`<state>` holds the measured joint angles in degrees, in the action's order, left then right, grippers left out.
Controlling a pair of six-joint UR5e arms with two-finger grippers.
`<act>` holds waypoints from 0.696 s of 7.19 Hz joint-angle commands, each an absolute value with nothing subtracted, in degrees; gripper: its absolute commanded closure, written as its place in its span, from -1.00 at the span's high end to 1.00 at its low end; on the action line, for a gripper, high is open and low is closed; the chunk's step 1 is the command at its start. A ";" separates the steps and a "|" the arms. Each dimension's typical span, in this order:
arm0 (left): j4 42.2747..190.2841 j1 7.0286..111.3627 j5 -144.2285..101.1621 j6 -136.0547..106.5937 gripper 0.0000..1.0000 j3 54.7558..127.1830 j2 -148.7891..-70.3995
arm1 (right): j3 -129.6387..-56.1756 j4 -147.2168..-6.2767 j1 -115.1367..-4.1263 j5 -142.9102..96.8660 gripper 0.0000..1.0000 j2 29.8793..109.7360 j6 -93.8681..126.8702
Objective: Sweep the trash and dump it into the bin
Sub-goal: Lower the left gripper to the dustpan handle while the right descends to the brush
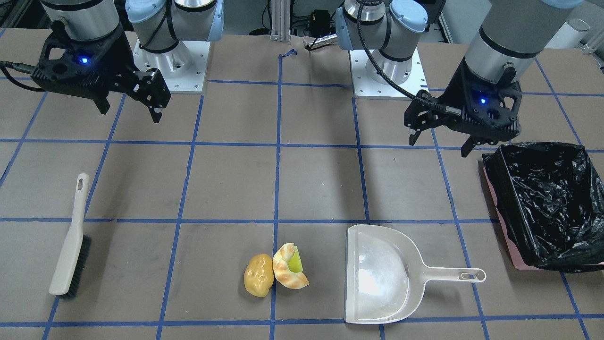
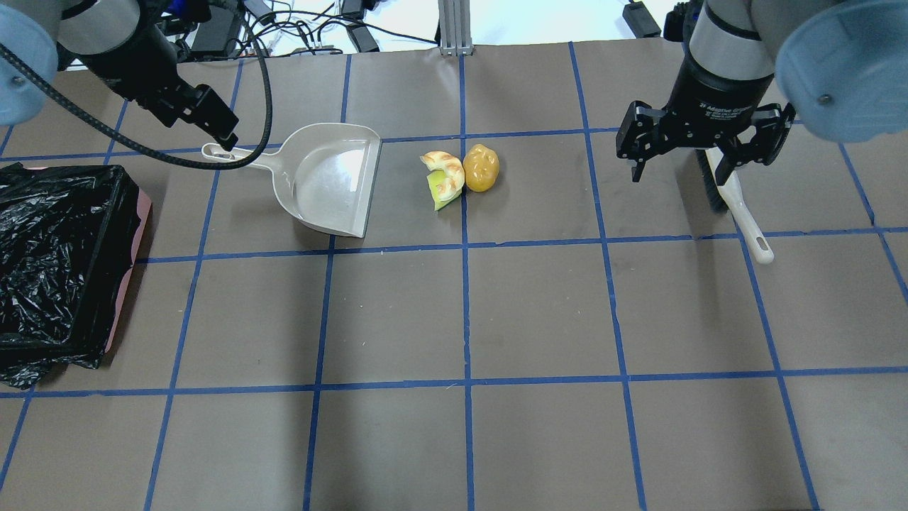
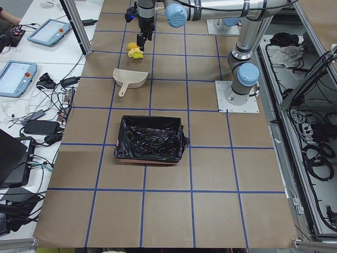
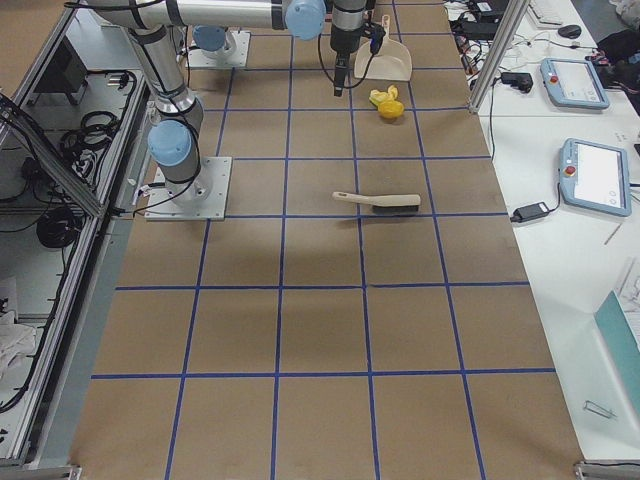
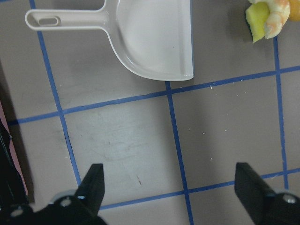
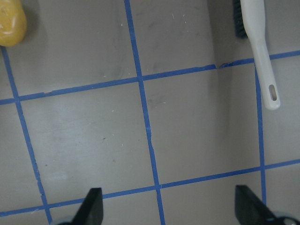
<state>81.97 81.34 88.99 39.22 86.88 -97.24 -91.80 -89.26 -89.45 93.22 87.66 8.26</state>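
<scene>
The trash lies together on the brown table: a glossy yellow-brown potato [image 1: 258, 281], a tan croissant [image 1: 288, 275] and a yellow-green wedge [image 1: 297, 262] tucked under the croissant. The bin [image 1: 507, 198], lined with a black bag, stands at the table's end on my left. My left gripper [image 1: 441, 145] is open and empty, hovering between the bin and the beige dustpan [image 1: 377, 274]. My right gripper [image 1: 128, 112] is open and empty, hovering above and near the handle end of the hand brush [image 1: 71, 241].
The dustpan's mouth [image 2: 369, 184] faces the trash [image 2: 461, 174], a short gap apart. The brush [image 2: 734, 206] lies flat, partly under my right gripper [image 2: 679, 174] in the overhead view. Blue tape lines grid the table.
</scene>
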 commanded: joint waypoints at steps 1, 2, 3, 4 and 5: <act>79.99 78.93 89.38 57.75 1.00 86.75 -101.32 | -94.90 -92.87 -84.84 93.60 1.00 84.99 -0.45; 76.06 78.75 89.38 64.18 1.00 86.57 -103.25 | -98.14 -96.03 -81.16 93.60 1.00 84.99 -5.92; 75.33 78.66 89.47 72.08 1.00 84.57 -105.36 | -100.96 -99.72 -78.34 94.56 1.00 84.82 -11.02; 75.24 78.31 89.56 82.42 1.00 81.85 -107.64 | -102.64 -103.41 -76.22 95.44 1.00 83.77 -14.03; 74.10 78.31 90.00 93.93 1.00 80.78 -110.19 | -102.74 -104.58 -73.77 97.36 1.00 81.32 -15.89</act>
